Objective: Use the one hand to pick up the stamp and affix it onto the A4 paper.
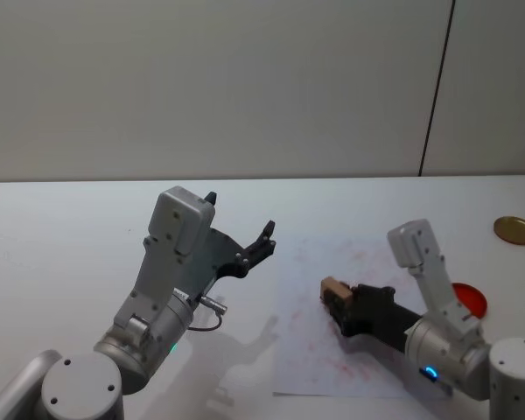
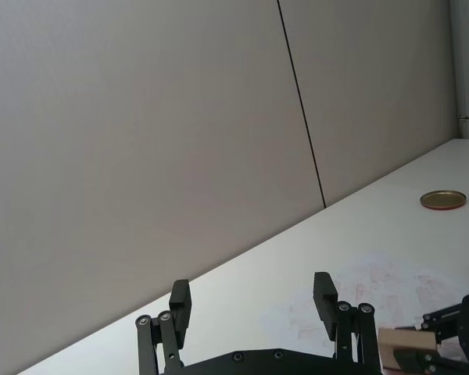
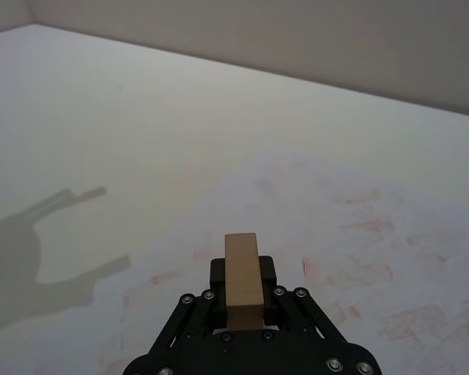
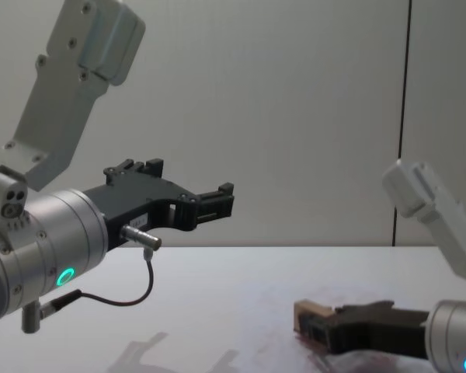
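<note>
- Right gripper (image 1: 339,299) is clamped narrow on stamp (image 3: 242,269), with one end left protruding.
- Stamp is held low over A4 paper (image 1: 306,350); contact cannot be told.
- Left gripper (image 1: 241,216) is raised beside paper, spread wide, empty.

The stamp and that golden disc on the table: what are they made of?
The stamp looks like bare wood: matte, light tan, square-cut. The golden disc seems metal, perhaps a tin lid, by its brassy sheen; not certain.

Plain grey panelled wall (image 1: 201,87), dark vertical seam (image 1: 437,87), white tabletop (image 1: 61,236), soft even light
</note>
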Robot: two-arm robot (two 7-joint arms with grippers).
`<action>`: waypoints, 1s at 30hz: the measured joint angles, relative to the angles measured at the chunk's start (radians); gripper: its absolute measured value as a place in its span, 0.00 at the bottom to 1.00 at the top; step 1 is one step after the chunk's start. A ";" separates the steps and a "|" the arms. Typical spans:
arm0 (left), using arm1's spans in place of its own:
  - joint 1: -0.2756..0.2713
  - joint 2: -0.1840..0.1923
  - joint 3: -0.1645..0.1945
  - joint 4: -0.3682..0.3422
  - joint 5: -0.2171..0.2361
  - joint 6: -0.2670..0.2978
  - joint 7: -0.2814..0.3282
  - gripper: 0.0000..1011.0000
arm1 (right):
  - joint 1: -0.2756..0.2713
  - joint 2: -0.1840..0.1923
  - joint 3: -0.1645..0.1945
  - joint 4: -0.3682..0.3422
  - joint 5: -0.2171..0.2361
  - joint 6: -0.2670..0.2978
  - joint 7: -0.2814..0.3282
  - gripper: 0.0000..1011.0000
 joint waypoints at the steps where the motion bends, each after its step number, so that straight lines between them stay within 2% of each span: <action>1: 0.000 0.000 0.000 0.000 0.000 0.000 0.000 0.98 | -0.002 0.002 0.003 -0.008 0.007 -0.007 -0.004 0.22; 8: 0.000 0.000 0.000 0.000 0.000 0.000 0.000 0.98 | -0.014 0.014 0.017 -0.049 0.041 -0.042 -0.022 0.22; 12: 0.000 0.000 0.000 0.000 0.000 0.000 0.000 0.98 | -0.029 0.034 0.037 -0.094 0.067 -0.066 -0.042 0.22; 30: 0.000 0.000 0.000 0.000 0.000 0.000 0.000 0.98 | -0.097 0.122 0.102 -0.193 0.094 -0.077 -0.088 0.22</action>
